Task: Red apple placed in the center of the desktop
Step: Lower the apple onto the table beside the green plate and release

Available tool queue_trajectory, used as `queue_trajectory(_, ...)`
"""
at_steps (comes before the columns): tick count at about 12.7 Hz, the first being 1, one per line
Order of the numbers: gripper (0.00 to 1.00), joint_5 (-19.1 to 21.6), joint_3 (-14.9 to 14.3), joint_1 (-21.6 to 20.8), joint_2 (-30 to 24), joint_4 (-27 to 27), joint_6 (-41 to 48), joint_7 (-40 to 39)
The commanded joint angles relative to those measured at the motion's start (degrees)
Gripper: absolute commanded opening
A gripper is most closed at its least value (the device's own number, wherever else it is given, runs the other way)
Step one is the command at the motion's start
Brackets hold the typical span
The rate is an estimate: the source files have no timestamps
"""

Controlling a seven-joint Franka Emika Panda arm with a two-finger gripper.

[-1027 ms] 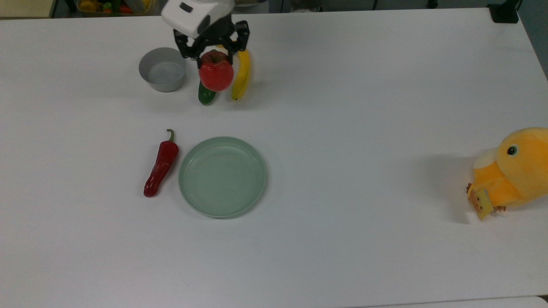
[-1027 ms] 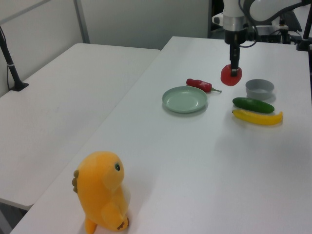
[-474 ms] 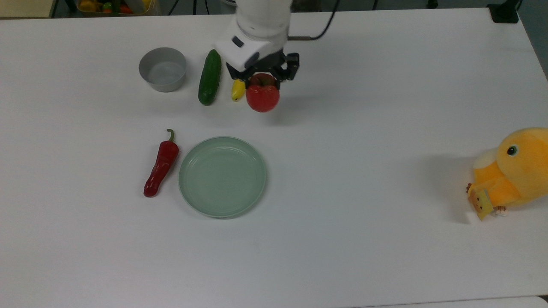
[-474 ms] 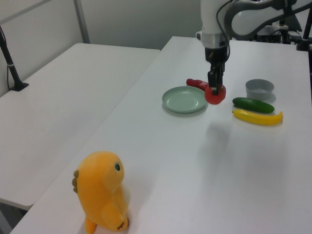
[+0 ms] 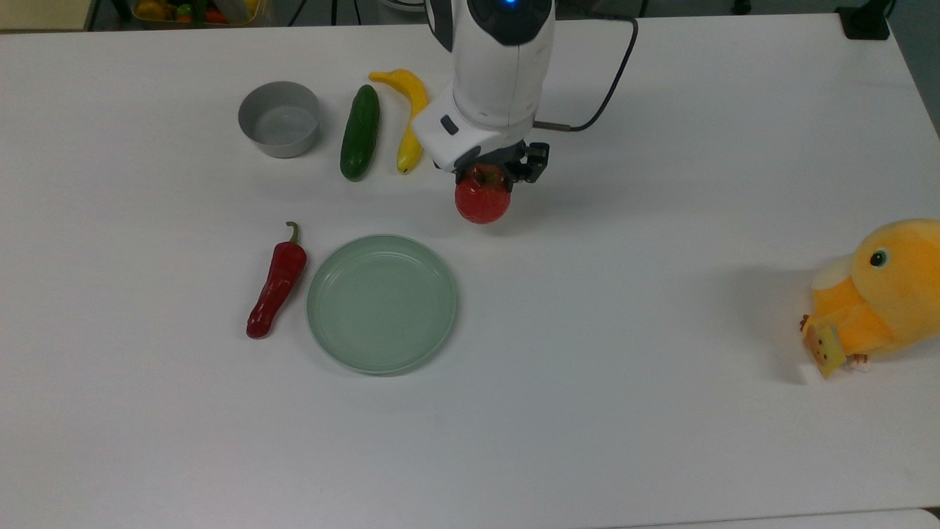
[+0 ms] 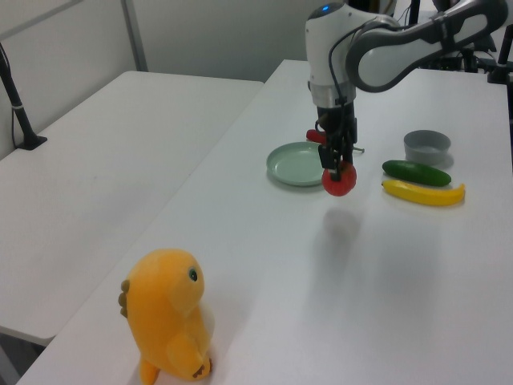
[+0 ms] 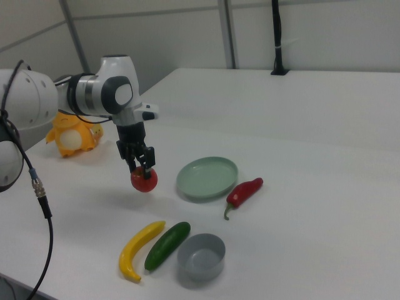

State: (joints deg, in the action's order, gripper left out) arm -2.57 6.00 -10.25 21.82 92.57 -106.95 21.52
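The claw (image 5: 490, 173) grips the rigid, glossy, slip-prone red apple (image 5: 482, 202) at its stem end, suspended above the surface (image 5: 624, 411) at the green plate's (image 5: 381, 303) 1 o'clock.

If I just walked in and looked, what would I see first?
You'd spot the big white robot arm holding a shiny red apple in its gripper, up in the air above the white desktop, just past the green plate. Next you'd notice the fluffy orange duck toy sitting all alone at the top view's right edge.
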Motion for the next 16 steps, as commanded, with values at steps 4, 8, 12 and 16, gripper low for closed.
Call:
queue_trajectory(4, 0.42, -2.96, -0.46, -1.00, 3.40, -2.13, -2.12, 2.83)
queue_trajectory(8, 0.61, -3.58, -0.46, -0.91, 3.49, -1.69, -3.80, 2.83)
queue_trajectory(12, 0.98, -4.81, -0.46, -0.91, 3.49, -1.43, -3.80, 2.83)
queue_trajectory(16, 1.00, -4.81, -0.46, -0.91, 3.49, -1.51, -3.71, 2.83)
